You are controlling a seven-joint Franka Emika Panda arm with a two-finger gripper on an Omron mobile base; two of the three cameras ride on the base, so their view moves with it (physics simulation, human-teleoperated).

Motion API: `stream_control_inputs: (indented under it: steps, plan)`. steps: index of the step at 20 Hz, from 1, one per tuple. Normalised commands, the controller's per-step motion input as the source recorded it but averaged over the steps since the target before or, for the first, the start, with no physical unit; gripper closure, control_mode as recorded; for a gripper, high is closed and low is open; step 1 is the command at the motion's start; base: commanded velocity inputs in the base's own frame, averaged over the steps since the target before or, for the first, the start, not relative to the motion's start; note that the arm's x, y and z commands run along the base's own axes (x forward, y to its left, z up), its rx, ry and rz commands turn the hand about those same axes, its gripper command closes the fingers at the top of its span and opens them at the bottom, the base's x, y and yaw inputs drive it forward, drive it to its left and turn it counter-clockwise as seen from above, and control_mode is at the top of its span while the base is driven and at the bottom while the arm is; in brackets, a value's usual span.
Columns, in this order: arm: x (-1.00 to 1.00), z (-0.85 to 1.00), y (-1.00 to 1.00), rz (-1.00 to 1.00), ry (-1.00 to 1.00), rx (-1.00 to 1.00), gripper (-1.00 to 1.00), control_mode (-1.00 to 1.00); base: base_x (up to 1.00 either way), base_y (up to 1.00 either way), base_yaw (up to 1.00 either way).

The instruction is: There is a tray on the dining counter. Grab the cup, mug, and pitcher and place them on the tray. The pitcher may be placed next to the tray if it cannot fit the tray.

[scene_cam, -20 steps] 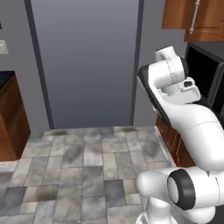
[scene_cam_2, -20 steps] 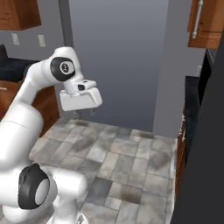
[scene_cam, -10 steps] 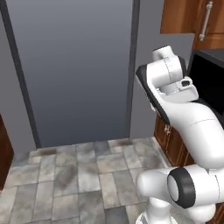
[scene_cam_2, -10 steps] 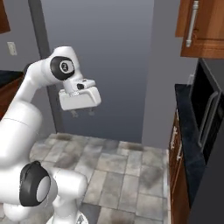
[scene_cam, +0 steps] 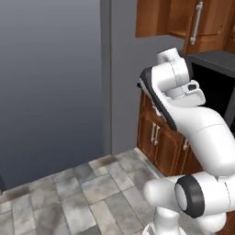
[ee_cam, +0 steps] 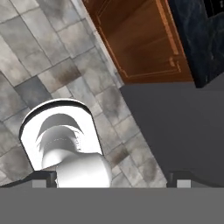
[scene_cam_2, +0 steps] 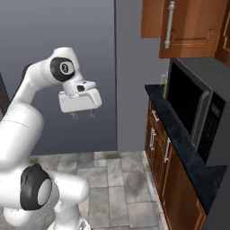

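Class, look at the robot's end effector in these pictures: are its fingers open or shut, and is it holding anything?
Open and empty. In the right base view the end effector hangs in mid-air with its two short fingers apart and nothing between them.

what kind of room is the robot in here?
Most likely a home kitchen: a microwave sits on a black counter over brown wood cabinets, with more cabinets on the wall above and a grey stone-tile floor.
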Motion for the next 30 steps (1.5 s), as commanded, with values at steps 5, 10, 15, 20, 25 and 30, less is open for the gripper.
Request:
stream_control_inputs:
  steps: [5, 10, 15, 20, 25, 30]
  plan:
    - [0.0, 0.0, 0.0, 0.0, 0.0, 0.0, -1.0, 1.0, 0.36, 0.7, -0.53]
    - [0.0, 0.0, 0.0, 0.0, 0.0, 0.0, -1.0, 1.0, 0.31, 0.84, -0.49]
    - [0.0, 0.0, 0.0, 0.0, 0.0, 0.0, -1.0, 1.0, 0.34, 0.86, -0.45]
    - [0.0, 0.0, 0.0, 0.0, 0.0, 0.0, -1.0, 1.0, 0.53, 0.8, -0.4]
    - [0.0, 0.0, 0.0, 0.0, 0.0, 0.0, -1.0, 1.0, 0.59, 0.69, -0.3]
    - [0.0, 0.0, 0.0, 0.0, 0.0, 0.0, -1.0, 1.0, 0.51, 0.52, -0.26]
